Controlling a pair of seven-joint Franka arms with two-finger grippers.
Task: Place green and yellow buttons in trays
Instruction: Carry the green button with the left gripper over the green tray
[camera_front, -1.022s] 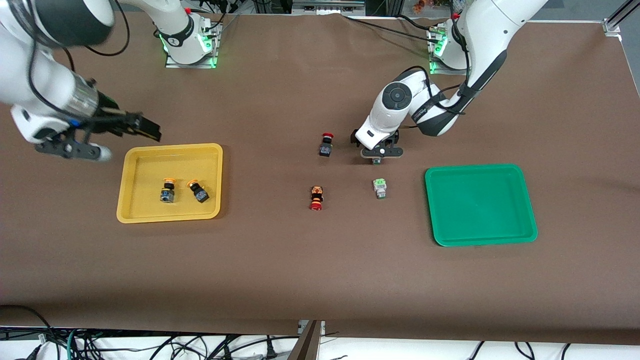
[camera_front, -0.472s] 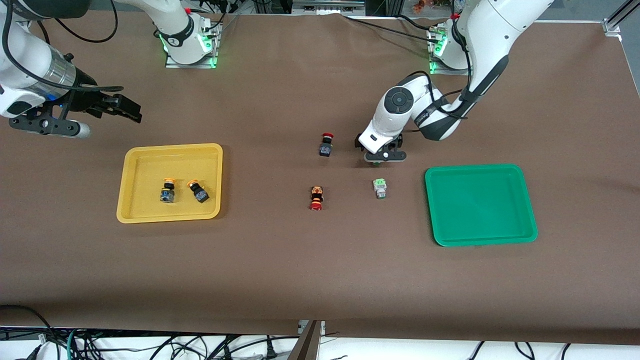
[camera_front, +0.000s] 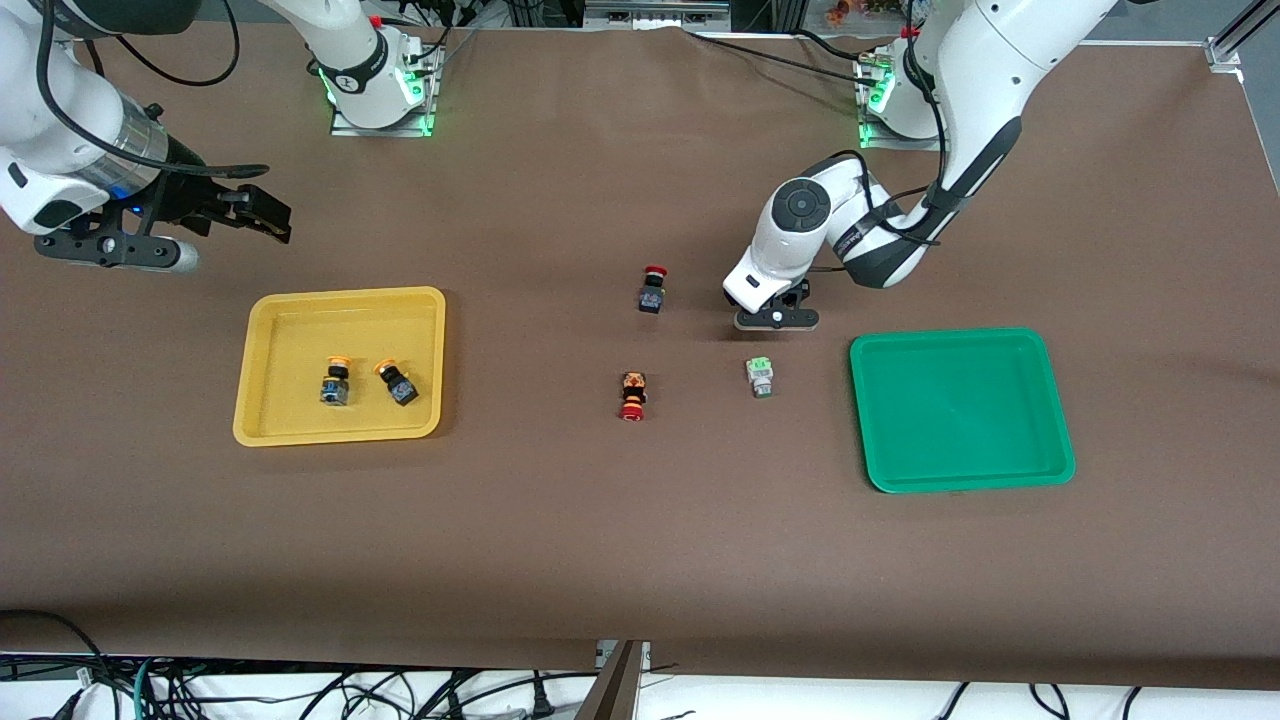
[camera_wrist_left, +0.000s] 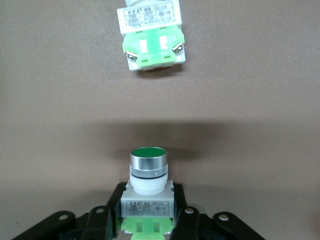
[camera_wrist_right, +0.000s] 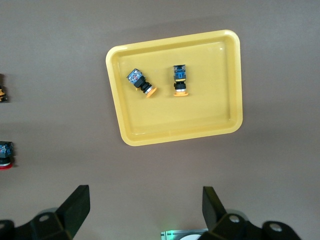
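**Right arm's end.** The right claw (camera_front: 265, 215) hangs over bare worktop (camera_front: 560, 540) between the yellow tray (camera_front: 262, 420) and the right arm's base. Its wrist view shows the fingers spread wide with nothing between them. This arm appears to be waiting, held clear so the tray remains unobstructed.

**Yellow tray.** Two yellow-capped buttons (camera_front: 335, 383) (camera_front: 398, 383) lie on their sides inside the tray, near each other but not touching and clear of the raised rim. This half of the sorting looks finished.

**Middle of the worktop.** Two red-capped buttons (camera_front: 652, 290) (camera_front: 632, 396) sit well apart, one nearer the front camera than the other. They belong to neither tray and are best left untouched.

**Left arm.** The left claw (camera_front: 775, 318) is low over the worktop between the red-capped buttons and the green tray (camera_front: 870, 470). Its fingers are closed on the white body of a green push-button (camera_wrist_left: 148, 172), held cap outward; gripping the square body probably gives flatter faces than the round cap would. A second green button (camera_front: 760, 377) lies on its side on the worktop, nearer the front camera than the claw.

**Green tray and room to move.** Both green buttons are outside the green tray. The path from the claw to the tray's nearest rim runs over bare worktop. The rim is raised, so the held button will likely need lifting over it. The loose green button lies close by and should be avoided on the way.
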